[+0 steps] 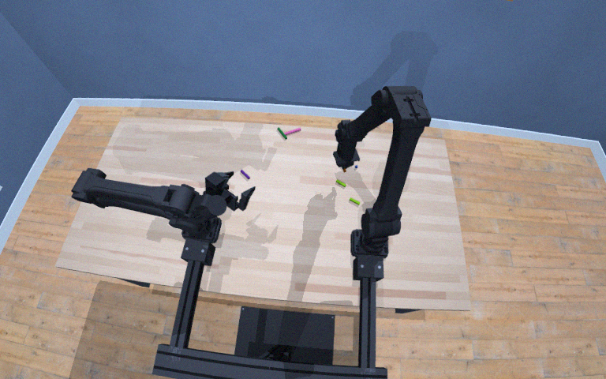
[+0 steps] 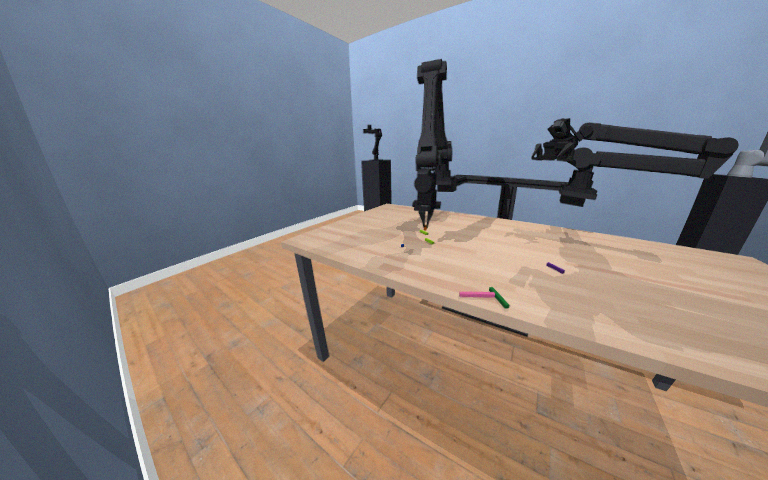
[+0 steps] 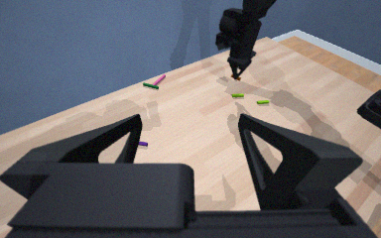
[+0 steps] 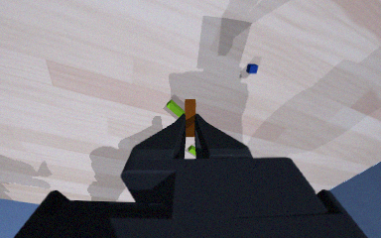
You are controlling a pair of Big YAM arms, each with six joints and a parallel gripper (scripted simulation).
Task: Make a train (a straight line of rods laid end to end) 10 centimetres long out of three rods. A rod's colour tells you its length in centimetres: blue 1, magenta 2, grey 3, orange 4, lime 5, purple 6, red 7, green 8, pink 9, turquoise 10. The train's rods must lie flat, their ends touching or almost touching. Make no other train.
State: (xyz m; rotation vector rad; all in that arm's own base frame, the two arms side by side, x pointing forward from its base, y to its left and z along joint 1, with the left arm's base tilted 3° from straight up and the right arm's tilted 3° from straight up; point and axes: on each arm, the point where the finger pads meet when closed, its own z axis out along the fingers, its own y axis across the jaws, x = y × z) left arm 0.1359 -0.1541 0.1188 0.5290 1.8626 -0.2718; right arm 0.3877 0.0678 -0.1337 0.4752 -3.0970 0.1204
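- Evidently, the right tool [image 1: 344,167] [image 2: 425,225] [image 3: 235,77] [image 4: 190,118] grips the orange rod [image 1: 344,170] [image 2: 425,228] [image 3: 235,78] [image 4: 190,105], towards the tabletop's [image 1: 409,263] [image 2: 340,243] [image 4: 104,30] far right corner.
- From it, the blue rod [image 1: 356,166] [image 2: 402,245] [image 4: 252,68] lies towards the right edge, two lime rods [image 1: 340,183] [image 2: 429,241] [image 3: 237,95] [image 4: 175,108] towards the near edge; the right arm is nearer.
- The orange long axis slants against the nearest lime's; a straight join probably needs a turn.
- The left tool [image 1: 241,181] [image 3: 190,119] stands spread, unladen.
- No writing is legible.
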